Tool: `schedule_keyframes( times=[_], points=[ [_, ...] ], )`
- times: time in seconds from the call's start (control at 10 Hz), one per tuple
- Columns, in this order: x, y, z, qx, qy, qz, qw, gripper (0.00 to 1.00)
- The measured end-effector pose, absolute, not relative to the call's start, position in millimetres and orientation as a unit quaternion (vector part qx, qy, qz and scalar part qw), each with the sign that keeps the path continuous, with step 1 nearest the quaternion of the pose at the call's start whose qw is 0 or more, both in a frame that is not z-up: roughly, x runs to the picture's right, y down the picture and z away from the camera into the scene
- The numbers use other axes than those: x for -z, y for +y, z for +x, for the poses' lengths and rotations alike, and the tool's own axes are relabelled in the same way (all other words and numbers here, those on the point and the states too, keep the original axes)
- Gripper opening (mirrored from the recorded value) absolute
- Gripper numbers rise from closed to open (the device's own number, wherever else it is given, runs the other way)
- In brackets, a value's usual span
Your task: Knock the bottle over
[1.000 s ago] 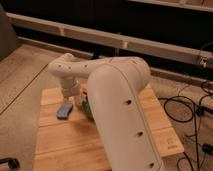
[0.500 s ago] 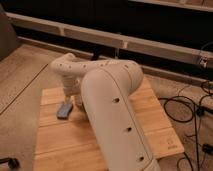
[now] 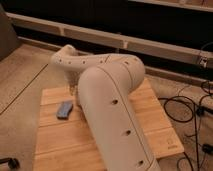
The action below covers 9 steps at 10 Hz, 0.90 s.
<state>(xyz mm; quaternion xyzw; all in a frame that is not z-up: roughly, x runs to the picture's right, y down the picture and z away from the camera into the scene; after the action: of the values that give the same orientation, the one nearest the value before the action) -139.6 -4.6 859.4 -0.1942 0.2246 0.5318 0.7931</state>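
- Closest to us, the robot's thick white arm link (image 3: 117, 125) fills the middle of the view. It rises from the bottom edge and hides much of what lies behind it.
- At the bottom left corner we see a small dark object (image 3: 7, 162) on the floor, too dim to name.
- The wooden table (image 3: 57, 145) runs beneath the arm, its pale planks bare on the near left side.
- To the right of the table, black cables (image 3: 192, 112) loop across the floor.
- Farther up the table's left part lies a flat blue-grey object (image 3: 65, 109), just beside the arm.
- Just beyond it, the gripper (image 3: 74, 91) hangs low over the table, tucked against the big link and mostly covered by it. We cannot tell whether it is spread or closed.
- We cannot make out the bottle. The arm covers the middle of the table next to the gripper.
- The slimmer forearm (image 3: 75, 61) bends from the elbow out to the left and down to the gripper.
- Farthest back, a pale ledge (image 3: 100, 37) runs along a dark wall (image 3: 125, 15).
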Motion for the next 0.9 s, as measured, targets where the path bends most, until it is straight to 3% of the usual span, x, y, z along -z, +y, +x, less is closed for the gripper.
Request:
schedule_keyframes(
  times=[0.4,0.9],
  points=[
    [-852.0,-7.2,-121.7,-0.529,0.232,-0.160,0.801,0.65],
    [-852.9,32.1,-64.9,-0.532,0.307,-0.135,0.778,0.65]
  ],
)
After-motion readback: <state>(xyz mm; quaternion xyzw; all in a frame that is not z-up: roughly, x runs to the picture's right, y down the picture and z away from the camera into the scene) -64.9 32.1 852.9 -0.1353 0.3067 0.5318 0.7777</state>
